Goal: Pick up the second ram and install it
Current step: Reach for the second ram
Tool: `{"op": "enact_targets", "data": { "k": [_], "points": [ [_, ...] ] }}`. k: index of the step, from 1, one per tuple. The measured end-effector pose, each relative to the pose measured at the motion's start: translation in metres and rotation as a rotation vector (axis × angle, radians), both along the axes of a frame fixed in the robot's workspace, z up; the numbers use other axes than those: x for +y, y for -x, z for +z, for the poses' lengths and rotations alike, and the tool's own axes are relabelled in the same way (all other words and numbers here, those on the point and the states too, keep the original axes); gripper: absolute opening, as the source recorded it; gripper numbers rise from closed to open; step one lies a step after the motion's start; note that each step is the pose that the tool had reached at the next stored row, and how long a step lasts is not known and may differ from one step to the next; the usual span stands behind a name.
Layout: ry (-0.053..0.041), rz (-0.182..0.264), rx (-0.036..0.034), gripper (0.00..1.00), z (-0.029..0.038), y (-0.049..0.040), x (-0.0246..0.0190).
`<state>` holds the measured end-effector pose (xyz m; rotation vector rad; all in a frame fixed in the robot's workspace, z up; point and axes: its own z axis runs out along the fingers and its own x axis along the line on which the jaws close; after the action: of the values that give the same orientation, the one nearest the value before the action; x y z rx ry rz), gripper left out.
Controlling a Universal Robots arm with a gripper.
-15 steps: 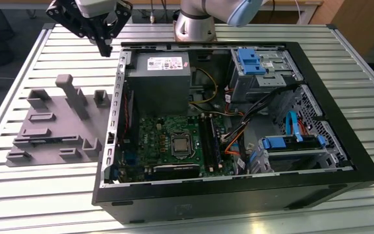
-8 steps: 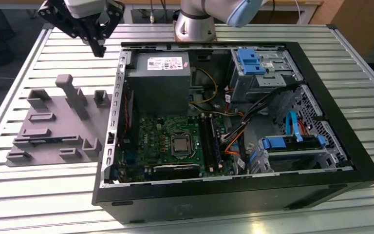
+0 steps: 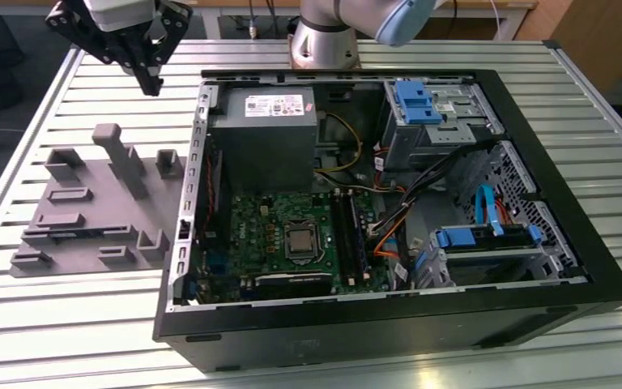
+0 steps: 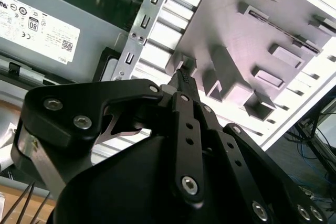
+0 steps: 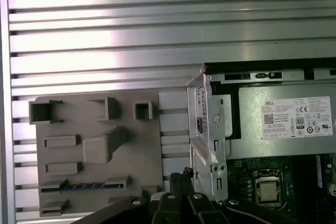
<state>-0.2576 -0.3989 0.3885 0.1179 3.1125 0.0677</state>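
Gripper [image 3: 151,84]: upper left of the exterior view, above the slatted table [image 3: 570,121], just outside the far corner of the open computer case [image 3: 398,324].
Jaws: tapered together to a single point, nothing between them.
Second ram [image 5: 84,186]: seated on edge in a long slot of the grey holder tray [image 5: 142,145], well apart from the gripper.
Look of the ram: thin blue-green strip from above, broken by small dark marks, nearly as long as its slot.
Holder tray: left-centre of the exterior view, flat on the table, just beside the case wall.
Motherboard [image 3: 257,235]: green, lower middle of the exterior view, long black slot rails [image 3: 349,235] beside the processor socket [image 3: 300,241].
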Motion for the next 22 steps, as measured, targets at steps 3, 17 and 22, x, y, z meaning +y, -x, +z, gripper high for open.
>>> {"op": "enact_targets", "data": {
  "k": [3, 17, 22],
  "points": [
    [0.0000, 0.000, 0.0000, 0.13, -0.0001, 0.0044, 0.0000],
    [0.0000, 0.000, 0.0000, 0.13, -0.0007, 0.0294, -0.0024],
    [0.0000, 0.000, 0.0001, 0.13, -0.0009, 0.0375, -0.0102]
  ]
}}
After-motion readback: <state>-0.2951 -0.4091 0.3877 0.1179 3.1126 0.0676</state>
